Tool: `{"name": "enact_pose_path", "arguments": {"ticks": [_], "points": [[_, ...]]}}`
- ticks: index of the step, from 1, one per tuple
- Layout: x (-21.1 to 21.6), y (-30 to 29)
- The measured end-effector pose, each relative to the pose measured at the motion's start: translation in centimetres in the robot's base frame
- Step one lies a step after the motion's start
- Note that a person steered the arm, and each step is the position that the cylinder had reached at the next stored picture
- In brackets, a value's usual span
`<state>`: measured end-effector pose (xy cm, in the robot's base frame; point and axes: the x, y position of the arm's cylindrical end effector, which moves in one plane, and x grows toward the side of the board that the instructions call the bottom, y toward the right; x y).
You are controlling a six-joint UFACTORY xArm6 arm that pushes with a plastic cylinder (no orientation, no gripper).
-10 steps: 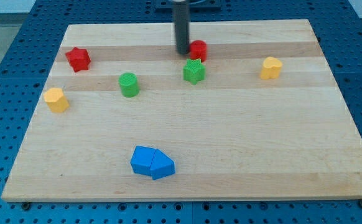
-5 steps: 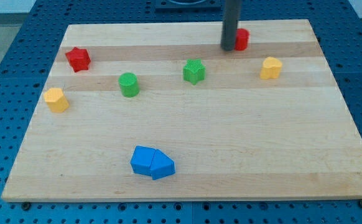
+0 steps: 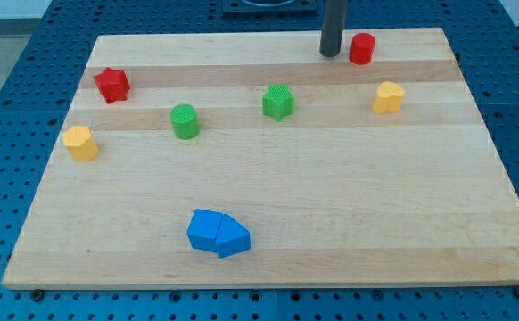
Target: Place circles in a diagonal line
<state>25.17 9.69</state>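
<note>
Camera view: the red circle (image 3: 361, 48) sits upper right of the frame, near the desk's (image 3: 331, 223) top edge, w/ the green circle (image 3: 185, 121) well apart at left-centre. Both look like small, stiff, light plastic cylinders, probably slick on the wood, so a push should slide them easily. Round sides likely roll off a glancing contact; best to push square through the centre, low on the side wall.

My tip (image 3: 331, 53) stands just beside the red circle on its left, w/ a small gap showing. The tool is a plain rod: nothing to open or close, and it holds nothing.

Edge risk: red has little room upward before the desk's top edge, more room rightward. Open room is wide across the lower centre and lower right.

Obstacles: green star (image 3: 278, 102) sits between the 2 circles; yellow heart (image 3: 388, 97) is near, below-right of red. Red star (image 3: 112, 84) and yellow hexagon (image 3: 80, 143) flank the green circle at left. Blue blocks (image 3: 218, 233), 2 touching, lie lower centre.
</note>
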Motion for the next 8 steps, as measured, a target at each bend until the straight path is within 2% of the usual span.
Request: {"name": "enact_pose_path", "arguments": {"ticks": [1, 3, 4, 5, 7, 8], "points": [[1.4, 0.5], [-0.7, 6.9], [0.0, 5.9], [0.1, -0.6], [-4.0, -14.7], [-4.2, -23.5]]}}
